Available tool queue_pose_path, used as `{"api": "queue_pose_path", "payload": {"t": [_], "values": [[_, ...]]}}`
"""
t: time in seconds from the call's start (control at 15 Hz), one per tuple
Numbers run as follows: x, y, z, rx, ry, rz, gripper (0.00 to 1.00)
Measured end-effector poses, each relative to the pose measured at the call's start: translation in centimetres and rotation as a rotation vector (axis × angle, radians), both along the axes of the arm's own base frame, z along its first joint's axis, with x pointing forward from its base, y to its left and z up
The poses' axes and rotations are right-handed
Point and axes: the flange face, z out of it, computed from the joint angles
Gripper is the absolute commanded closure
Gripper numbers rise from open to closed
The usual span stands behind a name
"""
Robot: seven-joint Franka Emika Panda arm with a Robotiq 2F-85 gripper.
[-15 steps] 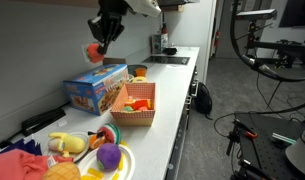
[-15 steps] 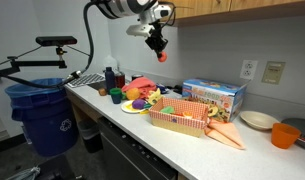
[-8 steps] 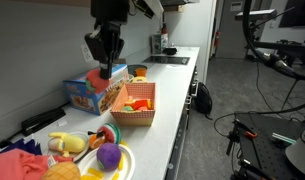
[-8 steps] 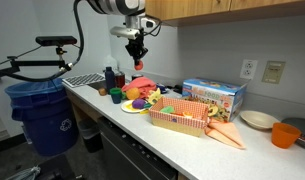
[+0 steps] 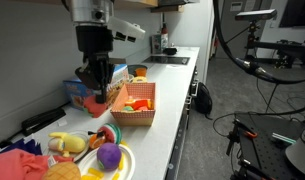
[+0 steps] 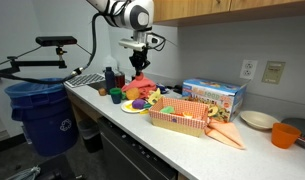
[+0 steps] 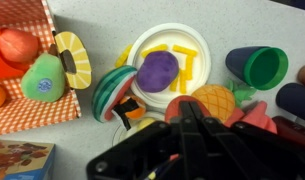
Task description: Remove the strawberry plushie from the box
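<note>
My gripper point(image 5: 95, 90) is shut on the red strawberry plushie point(image 5: 100, 99) and holds it in the air beside the blue carton, outside the tan-orange woven box point(image 5: 138, 117). In an exterior view the gripper point(image 6: 140, 70) hangs above the plate of toys. In the wrist view the fingers point(image 7: 187, 112) are closed, and a bit of the red plushie point(image 7: 175, 106) shows behind them. The box point(image 7: 22, 112) lies at the upper left and holds several other soft toys.
A white plate point(image 7: 182, 38) with a purple round toy point(image 7: 158, 70) lies under the gripper. An orange pineapple toy point(image 7: 208, 100) and a green cup point(image 7: 262, 66) are near it. The blue printed carton point(image 5: 84, 90) stands beside the box. The counter edge point(image 5: 177, 120) runs alongside.
The gripper, holding the strawberry plushie, has come down from high above the carton and moved along the counter toward the plate of toys.
</note>
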Motion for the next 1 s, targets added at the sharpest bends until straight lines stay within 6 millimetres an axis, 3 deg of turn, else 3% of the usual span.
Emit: {"api": "queue_pose_path", "payload": {"t": [0.2, 0.27, 0.33, 0.47, 1.0], "values": [[1.0, 1.2, -0.5, 0.000, 0.025, 0.018, 0.99], [1.2, 1.5, -0.5, 0.001, 0.030, 0.022, 0.94], [1.4, 1.7, -0.5, 0.002, 0.034, 0.025, 0.70], [1.7, 2.0, -0.4, 0.002, 0.045, 0.026, 0.65], [2.3, 1.9, 0.5, 0.005, 0.047, 0.003, 0.06]]}}
